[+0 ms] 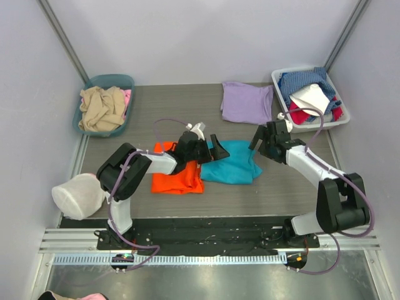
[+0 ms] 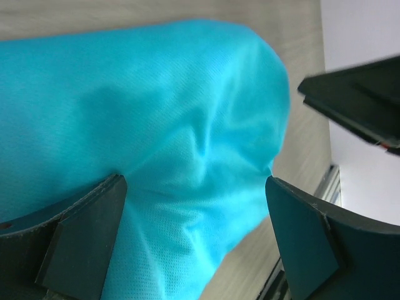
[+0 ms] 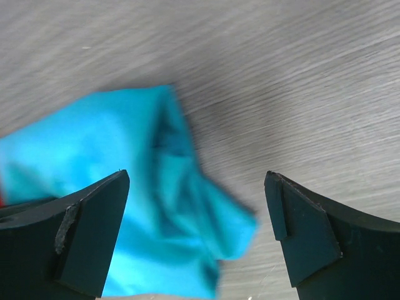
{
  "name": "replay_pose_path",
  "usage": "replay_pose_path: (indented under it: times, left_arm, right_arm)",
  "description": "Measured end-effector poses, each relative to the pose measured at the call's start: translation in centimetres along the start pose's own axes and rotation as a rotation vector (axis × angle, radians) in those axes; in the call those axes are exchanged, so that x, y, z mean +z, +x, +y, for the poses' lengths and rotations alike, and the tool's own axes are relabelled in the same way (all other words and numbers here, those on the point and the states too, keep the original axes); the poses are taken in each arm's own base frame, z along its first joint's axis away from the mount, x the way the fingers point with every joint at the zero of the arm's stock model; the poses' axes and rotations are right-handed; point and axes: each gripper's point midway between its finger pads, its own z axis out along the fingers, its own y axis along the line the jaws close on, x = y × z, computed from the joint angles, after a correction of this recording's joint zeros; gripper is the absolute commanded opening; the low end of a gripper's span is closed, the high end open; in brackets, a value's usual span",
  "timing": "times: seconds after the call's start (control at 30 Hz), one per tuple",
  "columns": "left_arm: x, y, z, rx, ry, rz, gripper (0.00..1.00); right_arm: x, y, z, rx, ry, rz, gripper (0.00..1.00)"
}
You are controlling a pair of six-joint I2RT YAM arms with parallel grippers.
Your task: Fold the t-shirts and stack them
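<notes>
At the middle of the table [image 1: 156,119], the teal t-shirt [image 1: 232,164] is seen lying loosely bunched, its long axis running left to right, with the orange t-shirt [image 1: 177,176] touching its left end and the lavender t-shirt [image 1: 247,102] laid flat near the far edge. Both pincers are spread wide and nothing is gripped: the left gripper [image 2: 194,187] is poised over the teal cloth's left part, the right gripper [image 3: 197,181] above its right corner. Contact cannot be made out.

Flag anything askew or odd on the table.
The teal t-shirt in the middle is rumpled, its right end in the top view bunched into creases rather than a flat rectangle. It lies beside the orange t-shirt, not on it, and the lavender t-shirt sits apart at the back. Nothing spilled or damaged.
</notes>
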Motion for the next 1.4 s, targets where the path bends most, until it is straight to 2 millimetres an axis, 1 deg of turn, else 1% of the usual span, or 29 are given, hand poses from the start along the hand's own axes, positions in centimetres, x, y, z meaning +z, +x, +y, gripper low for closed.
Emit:
replay_pose_path:
  times: [0.07, 0.13, 0.23, 0.33, 0.53, 0.77, 0.97, 1.1, 1.4]
  left_arm:
    - [-0.4, -1.2, 1.4, -0.019, -0.024, -0.014, 1.00]
    - [-1.1, -2.6, 2.6, -0.034, -0.046, -0.031, 1.00]
    - [-1.9, -3.9, 3.9, -0.039, -0.072, -0.048, 1.00]
    - [-2.2, -4.6, 4.6, -0.045, -0.087, -0.056, 1.00]
    - [-2.3, -4.3, 4.6, -0.034, -0.080, -0.042, 1.00]
    - [-2.3, -4.2, 4.5, -0.030, -0.074, -0.035, 1.00]
    - [-2.3, -4.2, 4.5, -0.029, -0.073, -0.032, 1.00]
    - [-2.3, -4.1, 4.4, -0.029, -0.071, -0.030, 1.00]
    - [-2.3, -4.1, 4.4, -0.030, -0.068, -0.027, 1.00]
  right_arm:
    - [1.2, 0.5, -0.8, 0.002, 0.014, 0.036, 1.00]
    - [2.3, 1.0, -1.1, 0.007, 0.008, 0.061, 1.00]
    - [3.4, 2.3, -0.6, 0.014, -0.053, 0.100, 1.00]
    - [3.9, 3.5, -0.2, 0.025, -0.115, 0.121, 1.00]
    - [4.1, 3.4, 2.3, 0.040, -0.303, 0.088, 1.00]
    - [4.8, 3.1, 5.0, 0.040, -0.469, 0.080, 1.00]
    - [5.3, 3.2, 7.1, 0.023, -0.603, 0.106, 1.00]
    - [5.3, 3.4, 7.6, 0.013, -0.637, 0.123, 1.00]
    - [5.0, 3.9, 7.6, -0.013, -0.644, 0.159, 1.00]
